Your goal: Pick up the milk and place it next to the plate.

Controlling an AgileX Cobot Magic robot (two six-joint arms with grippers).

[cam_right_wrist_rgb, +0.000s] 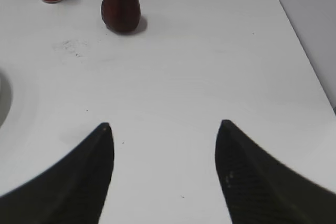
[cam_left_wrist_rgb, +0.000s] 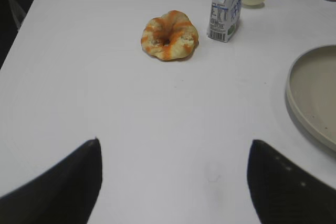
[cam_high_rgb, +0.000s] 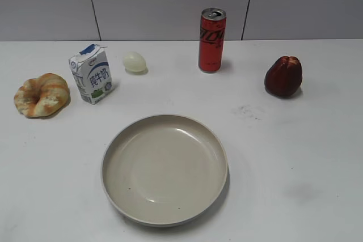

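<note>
The milk (cam_high_rgb: 92,74) is a small white carton with a blue gabled top, upright at the back left of the white table. It also shows in the left wrist view (cam_left_wrist_rgb: 226,8), barcode side facing the camera. The plate (cam_high_rgb: 164,168) is a large beige dish at the front middle; its rim shows at the right edge of the left wrist view (cam_left_wrist_rgb: 310,95) and the left edge of the right wrist view (cam_right_wrist_rgb: 3,98). My left gripper (cam_left_wrist_rgb: 173,142) is open and empty, well short of the milk. My right gripper (cam_right_wrist_rgb: 164,125) is open and empty. Neither gripper shows in the exterior view.
A glazed ring pastry (cam_high_rgb: 41,94) lies left of the milk. A pale egg (cam_high_rgb: 135,62) sits behind the milk to its right. A tall red soda can (cam_high_rgb: 212,40) stands at the back middle. A dark red fruit (cam_high_rgb: 283,76) sits at the right.
</note>
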